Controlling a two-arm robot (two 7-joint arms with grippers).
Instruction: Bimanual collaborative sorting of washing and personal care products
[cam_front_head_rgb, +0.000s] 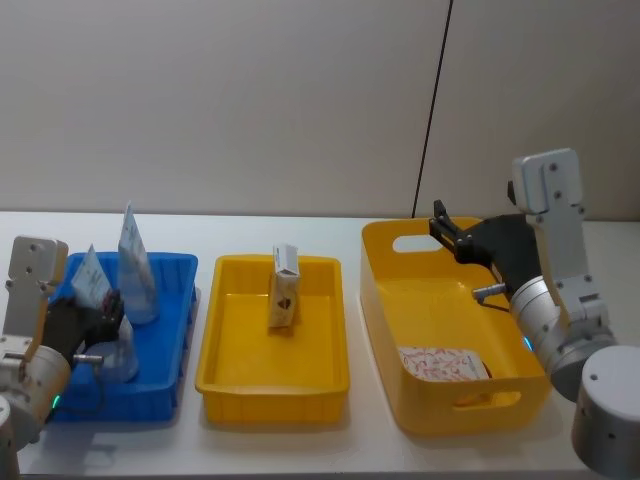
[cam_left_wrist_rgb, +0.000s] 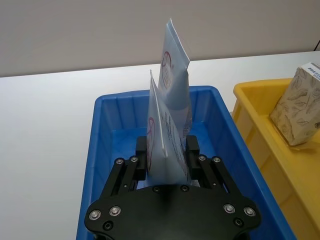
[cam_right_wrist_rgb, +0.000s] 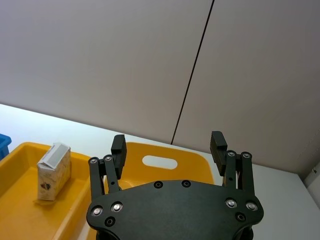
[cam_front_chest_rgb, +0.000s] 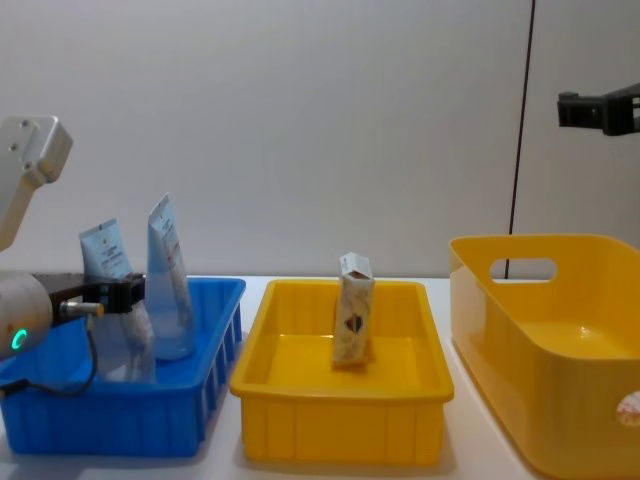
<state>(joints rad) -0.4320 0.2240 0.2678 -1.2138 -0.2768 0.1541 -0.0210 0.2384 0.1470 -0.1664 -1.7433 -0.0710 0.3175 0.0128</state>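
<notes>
One tube (cam_left_wrist_rgb: 162, 145) between L fingers (cam_left_wrist_rgb: 141, 154); print prob. illegible.

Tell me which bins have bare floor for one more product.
Shallow yellow tray: bare around its upright carton. Deep yellow bin: bare behind its lying carton, right gripper open above. Blue bin: crowded, left gripper closing on the nearer tube, taller tube behind.

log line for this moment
left gripper closing on near tube in blue bin; right gripper open over deep yellow bin; carton in yellow tray
</notes>
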